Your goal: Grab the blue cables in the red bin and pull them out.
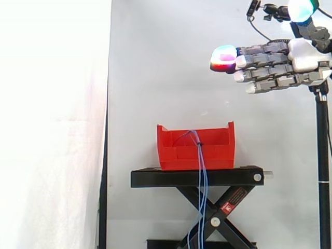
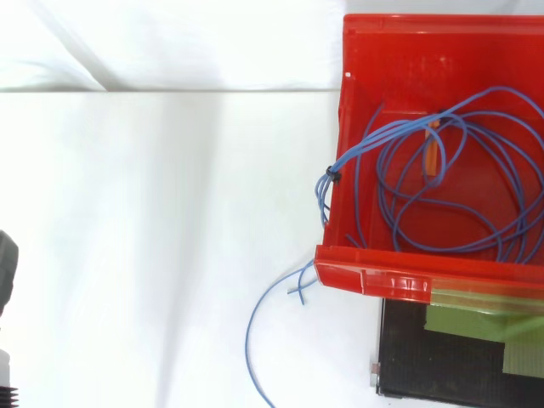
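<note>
Where the side view takes in the arm's end, the hand (image 1: 306, 56) hangs high at the upper right, well above and to the right of the red bin (image 1: 176, 153). It touches nothing. Its fingers (image 1: 270, 65) lie straight and roughly level, stacked one over another and pointing left; the hand is open and holds nothing. One fingertip (image 1: 224, 57) glows red and cyan, and a cyan pad (image 1: 302, 9) stands above the palm. The bin sits on the black stand (image 1: 155, 178) before the white curtain. The blue cables (image 1: 201, 176) come over its near wall and hang straight down past the stand's top and its crossed legs. The top view supplies the bin's interior: most of the cable (image 2: 399, 183) lies in loose overlapping loops on the bin floor. The strands are gathered by a small black tie (image 2: 331, 175) at the left wall, where they cross the rim (image 2: 374, 276). Outside the bin a loose strand (image 2: 255, 340) curves across the white surface below. From above, the stand (image 2: 425, 374) shows beneath the bin's lower edge, with a greenish panel (image 2: 472, 327) lying on it.
</note>
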You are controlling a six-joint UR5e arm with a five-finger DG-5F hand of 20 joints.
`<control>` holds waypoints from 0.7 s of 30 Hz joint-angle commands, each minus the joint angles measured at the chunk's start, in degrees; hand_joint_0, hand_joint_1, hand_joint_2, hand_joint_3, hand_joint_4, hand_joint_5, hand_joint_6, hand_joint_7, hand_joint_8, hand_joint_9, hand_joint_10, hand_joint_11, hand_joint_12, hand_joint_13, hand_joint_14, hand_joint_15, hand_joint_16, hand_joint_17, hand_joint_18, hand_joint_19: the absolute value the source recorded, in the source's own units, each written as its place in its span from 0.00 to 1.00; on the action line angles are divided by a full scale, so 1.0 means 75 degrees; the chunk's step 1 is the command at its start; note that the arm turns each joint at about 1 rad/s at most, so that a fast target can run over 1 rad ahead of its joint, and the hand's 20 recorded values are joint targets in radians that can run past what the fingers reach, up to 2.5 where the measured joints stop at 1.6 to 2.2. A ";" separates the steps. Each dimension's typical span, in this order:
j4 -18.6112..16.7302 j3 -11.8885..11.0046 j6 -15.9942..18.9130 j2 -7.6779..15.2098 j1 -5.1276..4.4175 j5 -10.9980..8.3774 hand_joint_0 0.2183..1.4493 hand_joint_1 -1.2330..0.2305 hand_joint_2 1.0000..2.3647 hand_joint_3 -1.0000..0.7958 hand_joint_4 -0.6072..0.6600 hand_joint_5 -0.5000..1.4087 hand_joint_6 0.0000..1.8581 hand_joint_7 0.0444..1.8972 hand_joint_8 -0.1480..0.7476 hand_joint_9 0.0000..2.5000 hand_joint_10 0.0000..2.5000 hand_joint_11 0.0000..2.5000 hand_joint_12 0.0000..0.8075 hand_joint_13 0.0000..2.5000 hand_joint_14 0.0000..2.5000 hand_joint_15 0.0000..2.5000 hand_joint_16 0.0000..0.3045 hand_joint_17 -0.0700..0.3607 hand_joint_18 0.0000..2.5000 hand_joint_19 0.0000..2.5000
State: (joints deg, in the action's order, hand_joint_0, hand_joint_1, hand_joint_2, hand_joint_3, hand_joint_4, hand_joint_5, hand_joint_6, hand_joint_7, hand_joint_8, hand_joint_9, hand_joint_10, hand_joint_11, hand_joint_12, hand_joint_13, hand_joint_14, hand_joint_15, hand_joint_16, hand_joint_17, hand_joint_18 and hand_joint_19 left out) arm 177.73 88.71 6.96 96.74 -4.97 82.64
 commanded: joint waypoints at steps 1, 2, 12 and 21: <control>-0.0003 0.0008 -0.0313 0.0004 -0.0052 -0.0002 0.46 0.27 0.00 0.00 0.57 0.36 0.00 0.02 0.35 0.20 0.00 0.01 0.24 0.10 0.00 0.00 0.07 0.27 0.02 0.04; -0.0026 -0.0003 -0.0418 0.0004 -0.0064 -0.0002 0.46 0.27 0.00 0.00 0.57 0.36 0.00 0.03 0.35 0.21 0.00 0.02 0.27 0.11 0.00 0.02 0.08 0.30 0.04 0.06; -0.1022 -0.0003 -0.2950 0.0203 -0.0240 -0.0260 0.46 0.27 0.00 0.00 0.57 0.37 0.00 0.03 0.37 0.22 0.00 0.03 0.31 0.13 0.00 0.04 0.09 0.31 0.06 0.08; -0.1784 -0.0003 -0.4321 0.1153 -0.0216 -0.0319 0.46 0.27 0.00 0.00 0.58 0.38 0.00 0.03 0.38 0.23 0.00 0.04 0.32 0.14 0.00 0.04 0.10 0.32 0.07 0.09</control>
State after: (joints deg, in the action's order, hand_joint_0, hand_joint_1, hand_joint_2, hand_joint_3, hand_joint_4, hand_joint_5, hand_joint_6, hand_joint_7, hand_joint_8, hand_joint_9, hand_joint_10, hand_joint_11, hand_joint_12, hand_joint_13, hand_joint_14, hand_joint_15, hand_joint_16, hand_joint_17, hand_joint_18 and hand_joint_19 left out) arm 166.99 88.73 -20.78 102.52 -6.77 80.31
